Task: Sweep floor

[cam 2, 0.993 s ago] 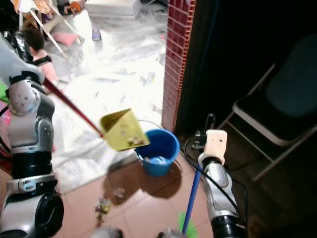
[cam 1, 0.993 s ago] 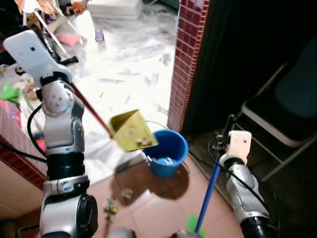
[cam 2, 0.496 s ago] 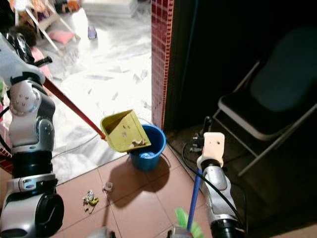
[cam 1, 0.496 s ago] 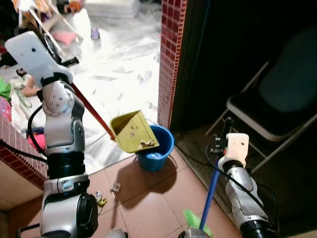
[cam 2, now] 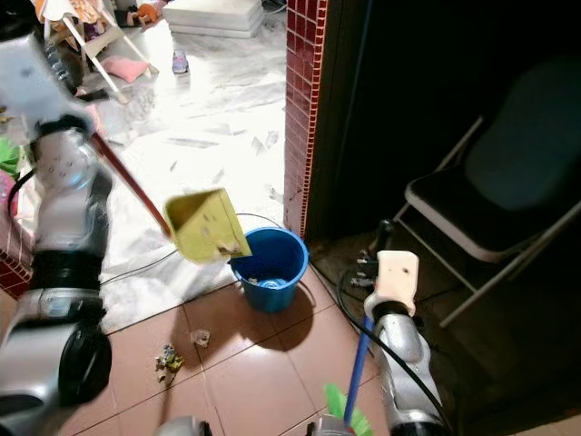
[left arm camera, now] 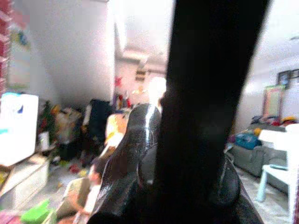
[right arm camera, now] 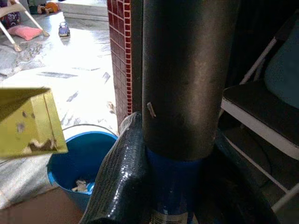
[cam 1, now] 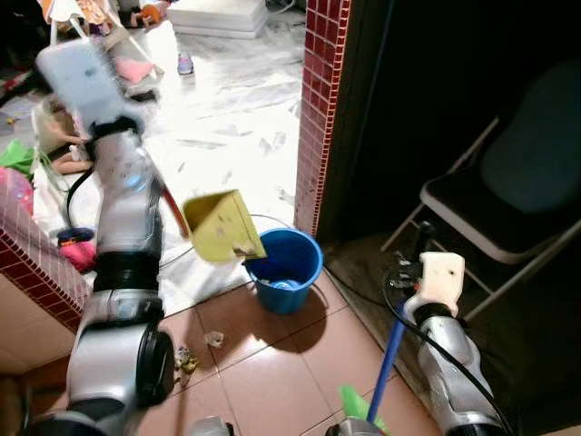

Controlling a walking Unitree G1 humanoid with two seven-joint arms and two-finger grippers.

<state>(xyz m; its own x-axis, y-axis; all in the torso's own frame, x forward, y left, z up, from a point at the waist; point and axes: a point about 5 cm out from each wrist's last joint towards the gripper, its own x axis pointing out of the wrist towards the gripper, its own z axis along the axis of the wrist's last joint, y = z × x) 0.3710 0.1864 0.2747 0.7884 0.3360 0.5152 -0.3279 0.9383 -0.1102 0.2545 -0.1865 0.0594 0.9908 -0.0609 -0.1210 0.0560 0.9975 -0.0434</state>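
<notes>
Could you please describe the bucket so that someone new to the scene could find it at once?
Start at the red tiled pillar edging the dark doorway. On the brown floor tiles at its foot stands the blue bucket, round and open-topped, with the yellow dustpan tilted above its rim. It is the only blue container there.

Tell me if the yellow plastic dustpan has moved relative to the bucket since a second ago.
Yes: the yellow plastic dustpan drew back to the left, off the round blue plastic bucket.

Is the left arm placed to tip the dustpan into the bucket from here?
Probably yes. The dustpan hangs beside and above the bucket, its mouth near the rim, and nothing stands between them; a slight shift toward the bucket may help.
</notes>
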